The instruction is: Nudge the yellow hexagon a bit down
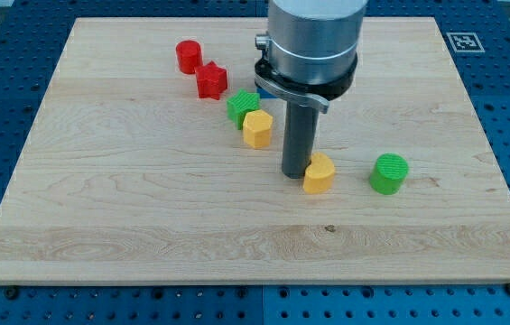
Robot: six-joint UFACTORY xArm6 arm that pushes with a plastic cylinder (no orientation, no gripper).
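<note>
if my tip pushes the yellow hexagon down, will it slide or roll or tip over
The yellow hexagon looks squat with a flat base on the smooth wooden board, so it will probably slide rather than roll or tip. Its flat sides may make it rotate if pushed off-centre. It touches the green block above, which a downward push should leave behind. My tip sits to its lower right.

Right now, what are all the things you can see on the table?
red round block: 1, red, top left of the board
red star block: 1, red, just below-right of the red round block
green block: 1, green, near the middle, touching the yellow hexagon
yellow hexagon: 1, yellow, left of the rod
yellow heart block: 1, yellow, right beside my tip
green round block: 1, green, right of the heart
blue bit: small, mostly hidden behind the arm
wooden board: 1, light wood, on a blue table
my tip: 1, dark rod, down-right of the hexagon, against the heart's left side
</note>
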